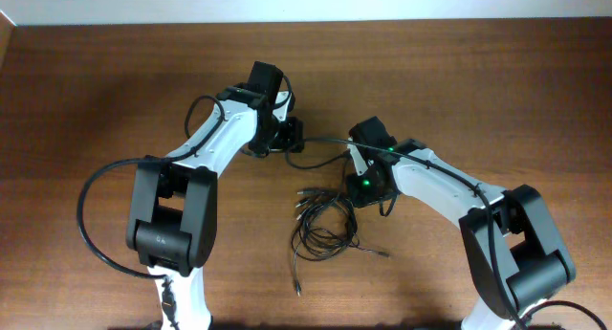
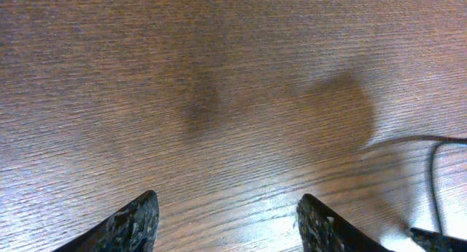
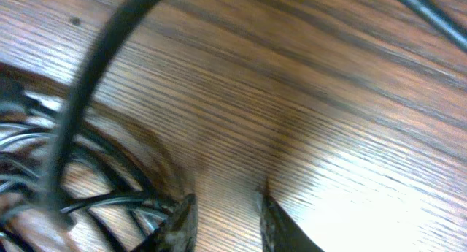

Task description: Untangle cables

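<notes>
At the bottom of the right wrist view stand the tips of my right gripper. They leave a narrow gap with only bare wood in it, and nothing is held. Just beside them, toward nine o'clock, lie the cables, many thin black cords crossing one over another. The nearest strand comes very near the finger on that side, but I cannot tell if it touches.

My left gripper is spread wide and empty over the table, with one thin cord at three o'clock.

From above, the tangle sits at seven o'clock from my right jaws and close. From my left jaws it is at five o'clock and well apart, so I judge the right arm the nearer one for the coming pull. Loose ends leave the heap toward six o'clock and toward ten o'clock, where small plugs show. Only the overhead view gives this whole shape; the right wrist view shows just an edge. A blurred dark line crosses the right wrist view, and what it is I cannot tell.
</notes>
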Controlling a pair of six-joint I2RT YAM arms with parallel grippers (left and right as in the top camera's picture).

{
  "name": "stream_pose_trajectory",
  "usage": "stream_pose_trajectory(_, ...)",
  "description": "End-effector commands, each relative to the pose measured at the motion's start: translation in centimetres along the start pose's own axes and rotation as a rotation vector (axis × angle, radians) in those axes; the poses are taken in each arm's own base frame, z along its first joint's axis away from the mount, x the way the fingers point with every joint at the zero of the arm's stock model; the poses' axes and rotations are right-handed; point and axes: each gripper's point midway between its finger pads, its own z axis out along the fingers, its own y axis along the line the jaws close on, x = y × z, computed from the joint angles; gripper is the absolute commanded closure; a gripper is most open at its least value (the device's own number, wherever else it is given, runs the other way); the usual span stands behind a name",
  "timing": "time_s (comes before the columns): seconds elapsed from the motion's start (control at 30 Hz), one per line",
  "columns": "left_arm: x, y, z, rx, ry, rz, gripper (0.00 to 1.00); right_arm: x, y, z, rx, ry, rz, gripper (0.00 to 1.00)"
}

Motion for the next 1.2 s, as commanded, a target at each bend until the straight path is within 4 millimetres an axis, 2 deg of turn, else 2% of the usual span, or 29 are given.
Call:
stream_pose_trajectory(0.0,-0.1,-0.1,0.2,0.007,0.002,-0.006,0.38,0.1,-2.8,-0.3,0.165,-0.005,0.017,0.67)
stream_pose_trajectory(0.07,-0.1,-0.1,0.2,0.007,0.002,-0.006,0.38,1.0,-4.9,-0.7,0.241,0.029,0.054,0.66)
stream_pose_trajectory(0.13,-0.1,-0.1,0.2,0.007,0.002,-0.006,0.38,2.4,-8.2,-1.4,0.339,0.072,0.180,0.66)
stream_pose_trajectory(0.23,-0.1,-0.1,0.2,0.008,0.003,-0.006,0.36,2.6,-6.8,-1.0,0.169,0.103,0.239,0.59)
stream_pose_trajectory(0.3,-0.1,-0.1,0.2,0.007,0.003,-0.006,0.36,2.6,-2.5,-0.9,-0.101,0.129,0.084,0.59)
stream_pose_trajectory(0.33,-0.1,-0.1,0.2,0.007,0.003,-0.006,0.36,2.7,0.5,-1.5,-0.280,0.130,-0.004,0.59)
stream_pose_trajectory(0.4,-0.2,0.1,0.2,0.006,0.002,-0.010,0.42,2.7,4.4,-3.2,-0.537,0.094,-0.130,0.58)
stream_pose_trajectory(0.47,-0.2,1.1,0.0,0.001,0.005,-0.040,0.71,2.6,4.1,-3.0,-0.510,0.088,-0.154,0.54)
stream_pose_trajectory(0.53,-0.2,2.7,-0.5,-0.010,0.012,-0.146,0.98,1.8,4.3,-2.7,-0.498,0.053,-0.182,0.50)
stream_pose_trajectory(0.63,-0.2,4.8,-1.1,-0.009,0.019,-0.250,1.00,1.9,3.4,-1.3,-0.325,0.067,-0.210,0.42)
stream_pose_trajectory(0.7,-0.2,4.8,-1.1,0.009,0.024,-0.258,0.99,2.0,3.2,-0.3,-0.176,0.072,-0.243,0.37)
stream_pose_trajectory(0.8,-0.2,4.8,-1.1,0.009,0.024,-0.258,1.00,2.4,4.2,0.1,-0.109,0.074,-0.314,0.35)
stream_pose_trajectory(0.83,-0.2,4.8,-1.1,0.008,0.024,-0.258,1.00,2.5,4.5,0.3,-0.088,0.071,-0.338,0.36)
stream_pose_trajectory(0.87,-0.2,4.8,-1.1,0.009,0.024,-0.258,1.00,2.5,4.5,0.3,-0.068,0.068,-0.329,0.44)
stream_pose_trajectory(0.93,-0.2,4.8,-1.1,0.009,0.024,-0.258,1.00,1.9,3.2,0.4,0.002,0.051,-0.232,0.65)
stream_pose_trajectory(1.0,-0.2,4.8,-1.1,0.009,0.024,-0.258,1.00,1.0,1.7,0.3,0.048,0.024,-0.132,0.80)
stream_pose_trajectory(1.03,-0.2,4.8,-1.1,0.009,0.023,-0.258,1.00,0.6,0.7,0.2,0.059,0.013,-0.054,0.91)
stream_pose_trajectory(1.07,-0.2,4.8,-1.1,0.009,0.024,-0.258,1.00,0.2,-1.3,0.0,0.088,-0.001,0.108,0.96)
stream_pose_trajectory(1.13,-0.3,4.5,-1.1,0.023,0.021,-0.256,0.98,-0.4,-4.5,-0.4,0.096,-0.023,0.439,0.96)
stream_pose_trajectory(1.17,-0.3,4.3,-1.1,0.037,0.022,-0.255,0.96,-0.5,-5.4,-0.6,0.077,-0.027,0.553,0.96)
